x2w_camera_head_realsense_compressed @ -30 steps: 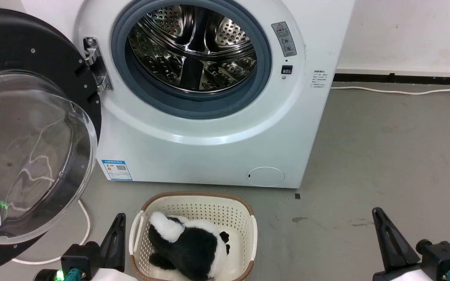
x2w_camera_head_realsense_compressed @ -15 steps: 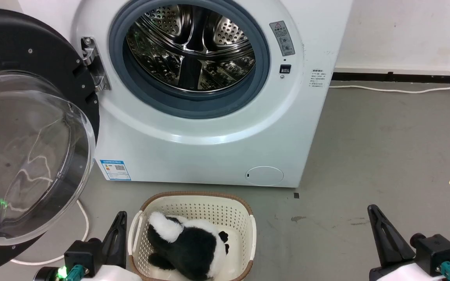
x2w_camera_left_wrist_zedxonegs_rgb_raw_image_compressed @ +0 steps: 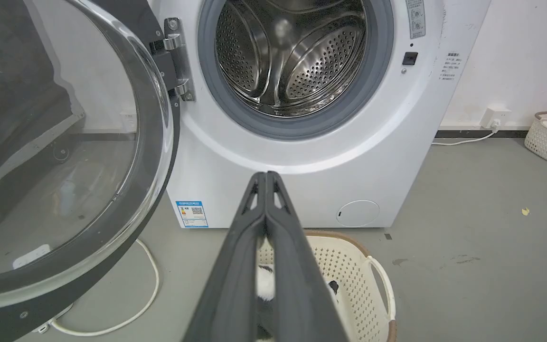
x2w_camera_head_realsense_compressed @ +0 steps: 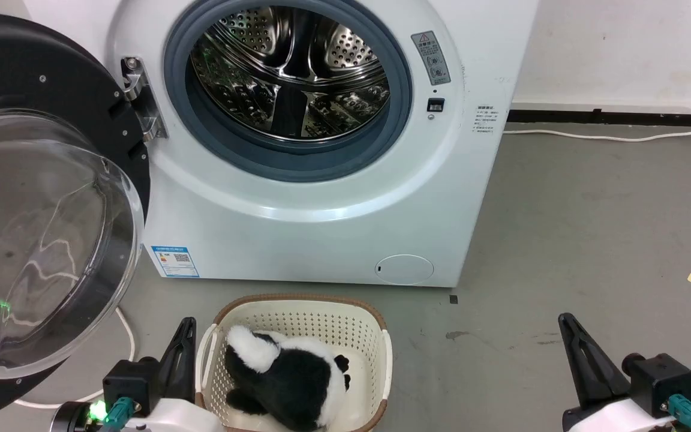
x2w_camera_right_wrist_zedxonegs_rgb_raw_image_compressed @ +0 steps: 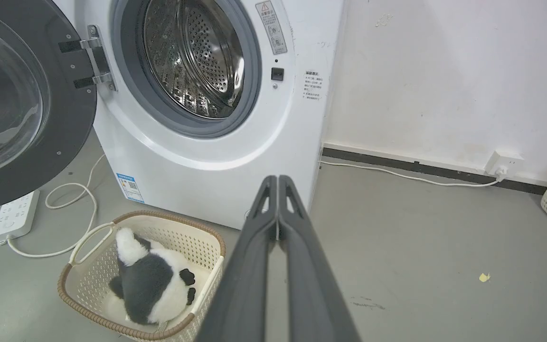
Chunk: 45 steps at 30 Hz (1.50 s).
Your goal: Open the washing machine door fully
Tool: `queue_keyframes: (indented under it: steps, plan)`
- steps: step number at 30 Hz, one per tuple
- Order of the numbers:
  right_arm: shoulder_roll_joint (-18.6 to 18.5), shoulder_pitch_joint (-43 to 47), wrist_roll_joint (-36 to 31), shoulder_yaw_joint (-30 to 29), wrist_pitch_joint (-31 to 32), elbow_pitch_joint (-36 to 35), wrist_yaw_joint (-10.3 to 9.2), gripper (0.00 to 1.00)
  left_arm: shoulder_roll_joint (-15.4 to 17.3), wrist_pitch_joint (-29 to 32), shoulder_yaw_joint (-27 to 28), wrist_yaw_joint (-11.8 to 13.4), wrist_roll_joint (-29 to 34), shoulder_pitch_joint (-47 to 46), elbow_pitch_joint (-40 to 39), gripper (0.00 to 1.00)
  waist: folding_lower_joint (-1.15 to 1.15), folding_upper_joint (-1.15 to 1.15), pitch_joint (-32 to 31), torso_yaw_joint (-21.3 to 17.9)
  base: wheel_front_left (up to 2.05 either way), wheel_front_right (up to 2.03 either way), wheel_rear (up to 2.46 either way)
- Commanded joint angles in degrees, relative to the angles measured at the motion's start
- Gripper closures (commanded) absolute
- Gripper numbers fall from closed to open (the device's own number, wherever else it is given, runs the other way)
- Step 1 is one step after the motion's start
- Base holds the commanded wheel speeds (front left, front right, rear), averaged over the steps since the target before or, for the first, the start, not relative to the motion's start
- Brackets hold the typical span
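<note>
Large round glossy black washing machine door [x2w_camera_head_realsense_compressed: 39, 210], glass-bowled, hangs wide open up-left of the left hand [x2w_camera_head_realsense_compressed: 187, 327], the nearer; it and the right hand [x2w_camera_head_realsense_compressed: 566, 324] are pinched closed, empty.

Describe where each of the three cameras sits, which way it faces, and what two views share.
Head view: on the head, looking down at the washing machine door, drum and basket; left gripper and right gripper at bottom corners.
Left wrist view: left wrist, facing the drum along its shut fingers.
Right wrist view: right wrist, facing the drum obliquely along shut fingers.
Both wrist views share the plush toy.
</note>
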Motion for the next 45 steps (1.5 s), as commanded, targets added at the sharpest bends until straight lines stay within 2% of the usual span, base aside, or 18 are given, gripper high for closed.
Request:
queue_keyframes:
  steps: [1, 45]
  plan:
    - [0.12, -1.20, -0.22, 0.10, 0.31, 0.11, 0.03, 1.00, -0.34, 0.32, -0.03, 0.58, 0.59, -0.76, -0.43, 1.00, 0.00, 0.00, 0.01, -0.02, 0.00, 0.00, 0.00]
    - [0.17, -4.12, -1.09, 1.55, 5.14, 0.99, 0.05, 1.00, -1.38, 5.13, -0.77, 2.95, 3.80, -2.27, -2.89, 1.00, 0.00, 0.00, 0.30, -0.78, 0.00, 0.00, 0.00]
